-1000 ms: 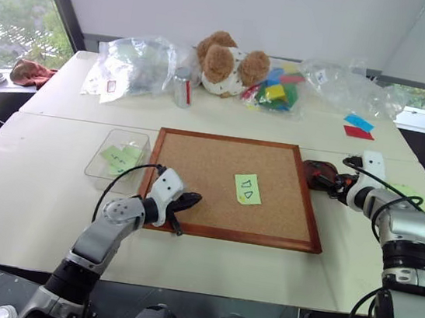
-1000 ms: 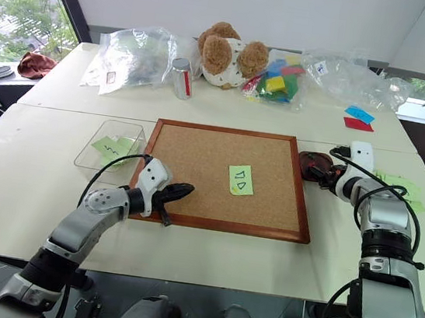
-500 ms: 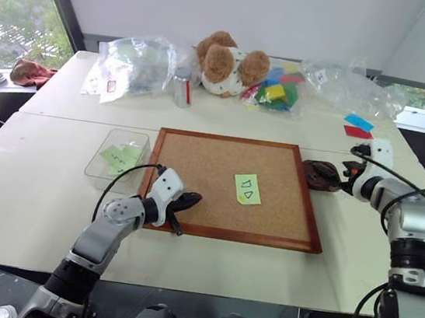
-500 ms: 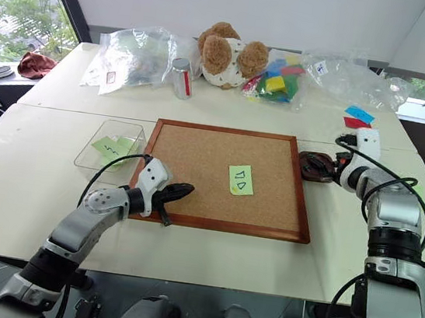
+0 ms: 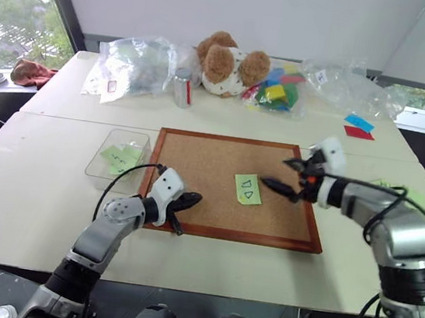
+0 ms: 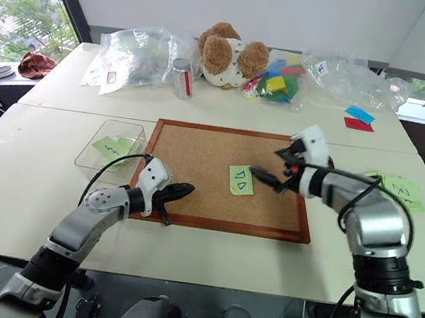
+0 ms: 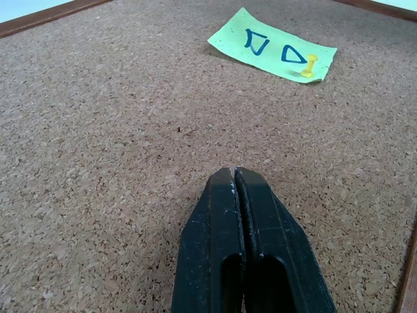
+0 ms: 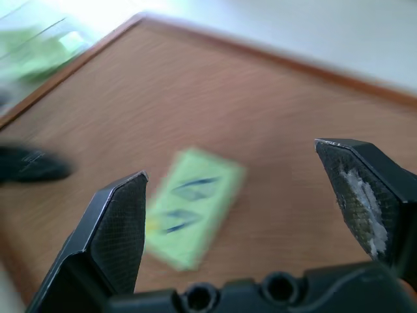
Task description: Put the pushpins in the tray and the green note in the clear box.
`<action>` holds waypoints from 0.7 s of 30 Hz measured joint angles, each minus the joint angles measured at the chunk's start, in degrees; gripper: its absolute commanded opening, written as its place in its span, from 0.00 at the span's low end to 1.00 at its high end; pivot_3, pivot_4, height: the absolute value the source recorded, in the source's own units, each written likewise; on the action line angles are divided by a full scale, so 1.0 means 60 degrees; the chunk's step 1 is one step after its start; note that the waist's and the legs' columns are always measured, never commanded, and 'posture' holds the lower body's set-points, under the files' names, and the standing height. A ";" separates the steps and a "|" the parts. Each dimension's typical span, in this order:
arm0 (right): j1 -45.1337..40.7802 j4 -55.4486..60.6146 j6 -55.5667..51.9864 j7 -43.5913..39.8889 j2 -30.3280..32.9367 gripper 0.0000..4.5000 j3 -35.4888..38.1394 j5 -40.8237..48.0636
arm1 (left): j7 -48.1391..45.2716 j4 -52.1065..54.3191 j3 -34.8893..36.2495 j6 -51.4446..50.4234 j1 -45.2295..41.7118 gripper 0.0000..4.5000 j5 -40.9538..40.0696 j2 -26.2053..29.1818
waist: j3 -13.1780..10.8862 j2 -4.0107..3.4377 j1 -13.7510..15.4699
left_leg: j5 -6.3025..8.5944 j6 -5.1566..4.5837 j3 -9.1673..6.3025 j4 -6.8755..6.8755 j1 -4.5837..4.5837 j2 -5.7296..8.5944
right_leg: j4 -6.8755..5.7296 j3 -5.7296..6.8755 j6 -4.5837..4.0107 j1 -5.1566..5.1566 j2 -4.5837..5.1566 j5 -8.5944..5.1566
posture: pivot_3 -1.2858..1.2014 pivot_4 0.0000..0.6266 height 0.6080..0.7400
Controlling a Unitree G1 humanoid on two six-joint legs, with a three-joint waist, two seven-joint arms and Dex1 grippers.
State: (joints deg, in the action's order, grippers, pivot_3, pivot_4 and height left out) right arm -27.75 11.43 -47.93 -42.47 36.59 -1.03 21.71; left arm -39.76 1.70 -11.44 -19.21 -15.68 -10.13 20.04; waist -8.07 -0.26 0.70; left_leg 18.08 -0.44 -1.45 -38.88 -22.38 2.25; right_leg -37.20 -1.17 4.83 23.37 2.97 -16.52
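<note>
The green note (image 5: 247, 189) with two dark triangles lies on the cork board (image 5: 204, 166), right of its middle. A small yellowish pushpin (image 7: 308, 65) sticks in one corner of the note. My right gripper (image 5: 277, 174) hovers open just right of the note, one finger low near the note's edge, nothing between the fingers (image 8: 120, 222). My left gripper (image 5: 187, 200) is shut and empty, resting at the board's near left edge, pointing toward the note (image 7: 270, 45). The clear box (image 5: 101, 161) sits left of the board with scribbled light-green notes in it. The tray is hidden behind my right arm.
At the far side lie a teddy bear (image 5: 229, 59), a metal can (image 5: 181, 86), clear plastic bags (image 5: 135, 62) and a bag of coloured blocks (image 5: 276, 89). Blue and red notes (image 5: 358, 127) lie at the far right, light-green ones (image 6: 401, 188) beside my right arm.
My right gripper swung left from the tray beside the board to over the cork, close to the green note, staying open. The left gripper has not moved.
</note>
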 measured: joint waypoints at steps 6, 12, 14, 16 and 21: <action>0.0329 0.0072 0.0204 0.0311 -0.0671 0.48 -0.0855 -0.0246 | 0.0010 0.0010 0.0000 0.0011 0.0021 0.00 0.0000 -0.0001 | 0.0000 0.0000 -0.0003 | 0.0000 0.0000 -0.0001 0.0001 0.0000 0.0000 | 0.0000 0.0005 0.0000 0.0002 0.0000 0.0000 | 0.52 0.24 1.00; 0.0383 -0.0064 0.0459 0.0439 -0.0716 0.37 -0.1271 -0.0554 | 0.0048 0.0021 0.0003 0.0012 0.0030 0.00 0.0001 -0.0003 | 0.0000 0.0001 -0.0002 | 0.0000 0.0001 -0.0002 0.0000 0.0000 0.0000 | 0.0000 0.0007 0.0000 0.0002 0.0000 0.0000 | 0.52 0.24 1.00; 0.0395 -0.0110 0.0494 0.0463 -0.0747 0.37 -0.1291 -0.0587 | 0.0062 0.0030 0.0003 0.0012 0.0035 0.00 0.0001 -0.0004 | 0.0000 0.0001 -0.0002 | 0.0000 0.0000 -0.0002 -0.0001 0.0000 0.0000 | 0.0001 0.0006 0.0000 0.0001 0.0000 0.0000 | 0.52 0.24 1.00; 0.0411 -0.0199 0.0564 0.0474 -0.0759 0.37 -0.1301 -0.0604 | 0.0084 0.0045 0.0004 0.0012 0.0048 0.00 0.0001 -0.0004 | 0.0000 0.0001 -0.0003 | 0.0000 0.0001 -0.0002 -0.0001 0.0000 0.0000 | 0.0001 0.0006 -0.0001 0.0000 0.0000 0.0000 | 0.52 0.24 1.00; 0.0535 -0.0354 0.0675 0.0473 -0.0758 0.37 -0.1351 -0.0727 | 0.0135 0.0102 0.0004 0.0011 0.0108 0.00 0.0001 -0.0004 | 0.0000 0.0001 -0.0017 | 0.0000 0.0001 -0.0002 0.0002 0.0000 0.0000 | 0.0001 0.0007 0.0000 0.0003 0.0000 0.0000 | 0.52 0.24 1.00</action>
State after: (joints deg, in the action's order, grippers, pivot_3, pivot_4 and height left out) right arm -24.54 9.31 -43.88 -39.63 32.04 -9.13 17.35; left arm -38.95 2.31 -11.41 -19.14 -15.03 -10.12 20.01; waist -8.07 -0.26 0.60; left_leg 18.08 -0.44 -1.46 -38.87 -22.38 2.25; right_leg -37.20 -1.13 4.82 23.39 2.97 -16.52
